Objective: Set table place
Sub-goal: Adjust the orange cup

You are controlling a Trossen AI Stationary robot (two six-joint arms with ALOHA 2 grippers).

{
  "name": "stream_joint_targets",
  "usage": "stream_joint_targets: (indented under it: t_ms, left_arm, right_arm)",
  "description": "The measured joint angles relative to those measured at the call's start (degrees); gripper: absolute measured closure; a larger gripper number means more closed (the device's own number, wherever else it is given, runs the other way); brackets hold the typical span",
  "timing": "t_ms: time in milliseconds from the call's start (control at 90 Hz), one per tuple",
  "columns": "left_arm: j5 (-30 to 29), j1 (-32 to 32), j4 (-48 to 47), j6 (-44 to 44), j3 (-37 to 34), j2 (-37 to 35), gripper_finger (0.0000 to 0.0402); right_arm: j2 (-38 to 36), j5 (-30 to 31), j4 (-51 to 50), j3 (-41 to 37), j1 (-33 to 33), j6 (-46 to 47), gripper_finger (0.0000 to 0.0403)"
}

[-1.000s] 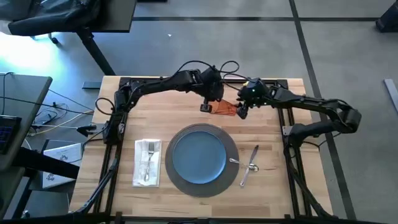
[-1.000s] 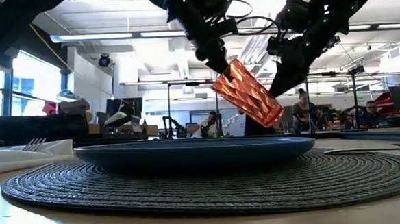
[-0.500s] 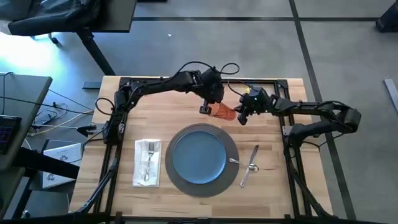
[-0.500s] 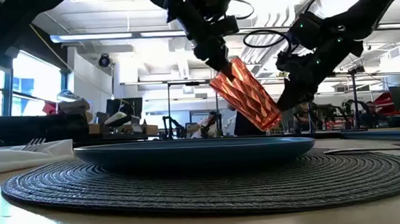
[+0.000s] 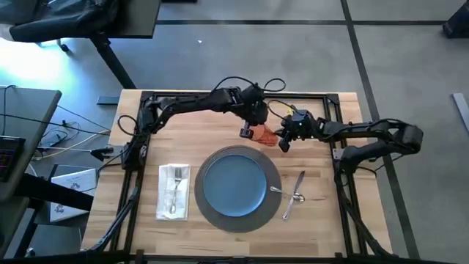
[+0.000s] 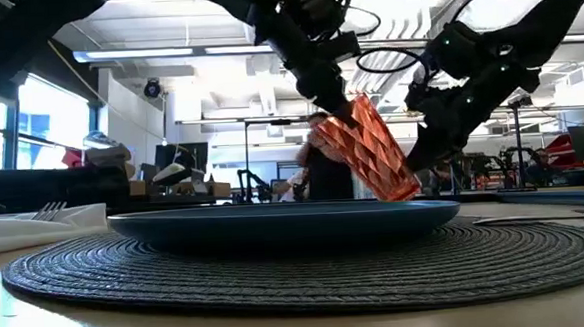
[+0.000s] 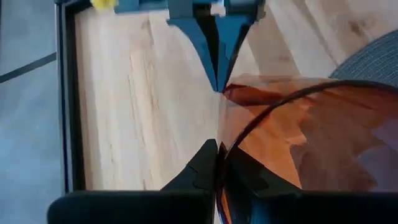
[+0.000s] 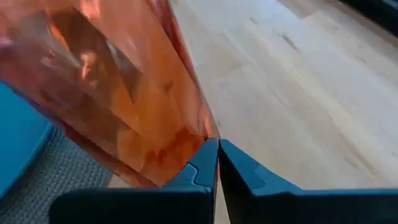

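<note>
One round dark grey woven placemat is lying near the front of the wooden table, carrying one blue plate. To its left, one fork is resting on one white napkin; to its right, two pieces of cutlery, a knife and a spoon, are lying on the bare planks. Beyond the plate, two dark arms are meeting over one faceted orange glass, tilted just past the placemat's far edge. The left gripper is pinching the glass rim, its fingers closed on the wall. The right gripper is pressing at the base, its fingers together beside the glass; whether they are clamping it cannot be told.
</note>
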Motion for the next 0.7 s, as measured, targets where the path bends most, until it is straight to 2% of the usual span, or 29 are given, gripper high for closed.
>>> stream_joint_targets:
  t_ms: [167,456,567,700]
  left_arm:
    - [0.0,-0.6,0.8,-0.2,0.0,-0.2,0.0402]
    - [0.9,-0.4,1.9,-0.8,0.0,0.5,0.0401]
    - [1.1,-0.3,1.9,-1.0,0.0,0.6,0.0401]
    - [1.5,0.0,3.3,-1.6,0.0,0.5,0.0401]
  right_arm:
    - [5.1,0.1,5.0,0.1,0.9,0.1,0.0403]
    - [9.2,0.7,9.8,0.1,0.9,0.5,0.0403]
    - [8.0,0.7,7.3,0.1,0.8,0.5,0.0403]
    - [1.8,1.1,-0.1,0.9,0.8,-0.5,0.0403]
